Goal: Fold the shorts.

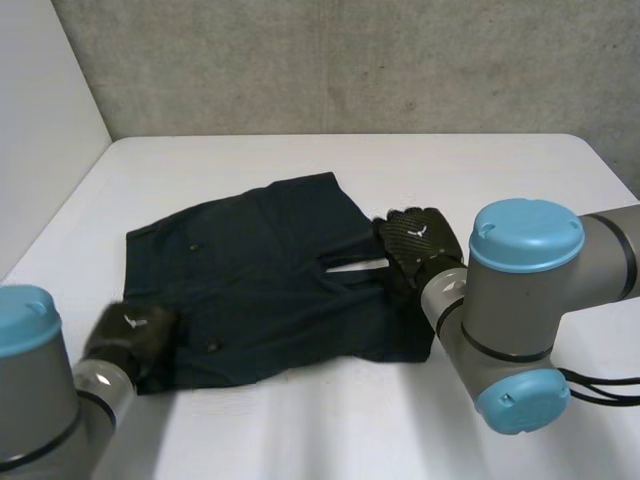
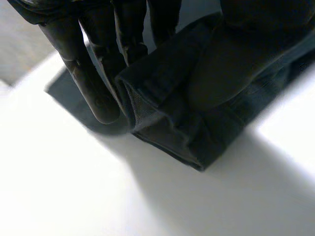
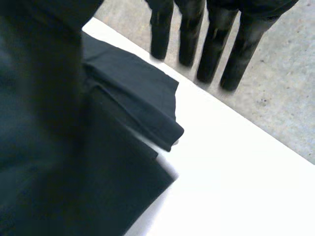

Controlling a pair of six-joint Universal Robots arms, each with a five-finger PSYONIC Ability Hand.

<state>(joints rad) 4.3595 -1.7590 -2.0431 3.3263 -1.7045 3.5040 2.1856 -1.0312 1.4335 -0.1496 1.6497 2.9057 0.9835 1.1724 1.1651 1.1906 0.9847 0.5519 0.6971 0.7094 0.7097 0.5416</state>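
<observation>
One pair of dark shorts (image 1: 260, 280) and two hands are counted on the one white table (image 1: 300, 430). The shorts are laid flat at the table's middle, with the long axis running left to right, the waistband to the left and both legs pointing right. At the near left corner the waistband is pinched by the left hand (image 1: 128, 335), with cloth clamped between its fingers (image 2: 91, 83) and thumb (image 2: 236, 64). At the right edge, by the split between the legs, the right hand (image 1: 418, 243) is seen with its fingers (image 3: 211, 44) straight and apart, and nothing is held.

The right arm (image 1: 520, 300) hides one corner of the shorts (image 1: 260, 270).
</observation>
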